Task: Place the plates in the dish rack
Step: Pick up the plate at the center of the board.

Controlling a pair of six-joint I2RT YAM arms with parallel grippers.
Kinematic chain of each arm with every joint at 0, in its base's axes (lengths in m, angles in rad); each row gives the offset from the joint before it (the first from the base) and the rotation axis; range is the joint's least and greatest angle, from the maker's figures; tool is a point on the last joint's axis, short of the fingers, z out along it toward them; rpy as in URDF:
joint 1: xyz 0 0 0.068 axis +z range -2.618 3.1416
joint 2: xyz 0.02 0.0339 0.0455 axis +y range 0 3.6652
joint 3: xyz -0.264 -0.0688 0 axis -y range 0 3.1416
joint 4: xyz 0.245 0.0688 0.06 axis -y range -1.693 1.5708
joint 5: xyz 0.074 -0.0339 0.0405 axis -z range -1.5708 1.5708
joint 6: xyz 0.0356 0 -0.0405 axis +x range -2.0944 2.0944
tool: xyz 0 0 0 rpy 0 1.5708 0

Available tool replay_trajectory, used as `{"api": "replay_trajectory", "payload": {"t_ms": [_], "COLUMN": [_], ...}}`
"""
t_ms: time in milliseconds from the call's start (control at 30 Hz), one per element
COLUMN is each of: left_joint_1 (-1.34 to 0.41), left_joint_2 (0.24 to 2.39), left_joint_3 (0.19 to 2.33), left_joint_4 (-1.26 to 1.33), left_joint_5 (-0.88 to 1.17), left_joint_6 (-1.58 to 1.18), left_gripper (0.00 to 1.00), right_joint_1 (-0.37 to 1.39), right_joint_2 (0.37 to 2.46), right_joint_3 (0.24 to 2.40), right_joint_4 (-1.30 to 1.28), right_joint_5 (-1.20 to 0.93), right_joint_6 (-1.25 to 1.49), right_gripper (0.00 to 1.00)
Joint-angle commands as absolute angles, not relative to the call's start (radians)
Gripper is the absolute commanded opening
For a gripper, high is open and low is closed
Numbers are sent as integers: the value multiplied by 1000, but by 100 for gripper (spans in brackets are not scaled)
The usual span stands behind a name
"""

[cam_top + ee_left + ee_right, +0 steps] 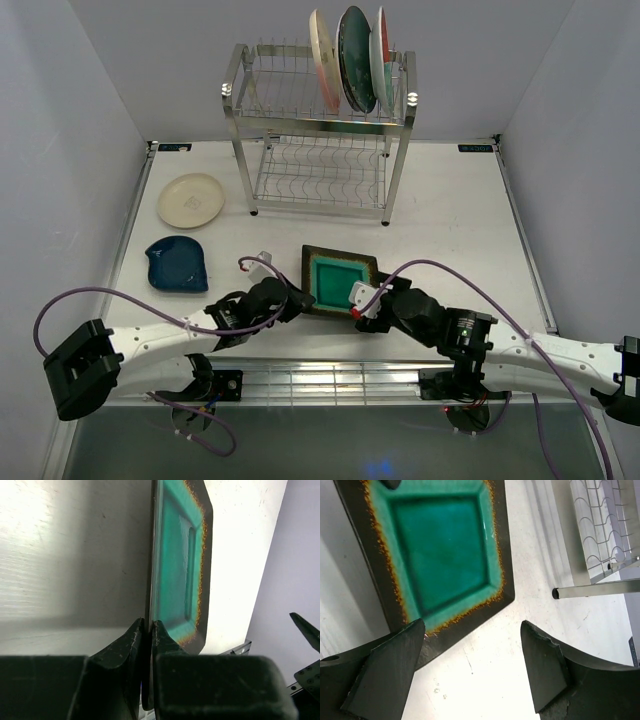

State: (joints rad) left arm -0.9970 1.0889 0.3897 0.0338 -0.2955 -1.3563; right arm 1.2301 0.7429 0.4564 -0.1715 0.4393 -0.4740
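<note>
Left wrist: left hand [149, 625] clamps rim of square green plate [177, 565].
Right hand [471, 630] apart, partly hiding its near corner.

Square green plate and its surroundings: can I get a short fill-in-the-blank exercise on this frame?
1. The left tool pinches the square green plate by its edge, while the right tool beside it stands ____.
2. The racked plates stand upright in the ____ tier of the dish rack.
3. Next to the cream plate lies a second plate, dark ____ in colour.
Missing words: open; upper; blue.
</note>
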Motion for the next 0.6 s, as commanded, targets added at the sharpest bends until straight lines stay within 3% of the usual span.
{"api": "replay_trajectory", "payload": {"t_ms": [0,100,267,567], "left_joint_1": [-994,-996,-996,-997], "left_joint_2": [1011,953,893,913], "left_joint_3": [413,396,411,503], "left_joint_4": [-60,-78,-130,-210], "left_joint_5": [-377,-397,-416,-433], "left_joint_6": [-1319,-1284,-1195,-1043], "left_gripper": [0,0,0,0], "right_joint_1": [1230,1230,1230,1230], "right_joint_2": [745,762,733,791], "right_joint_3": [482,485,480,518], "right_joint_4": [-98,-68,23,61], "right_joint_5": [502,544,624,722], "right_joint_6": [-465,-437,-403,-388], "right_gripper": [83,82,98,98]}}
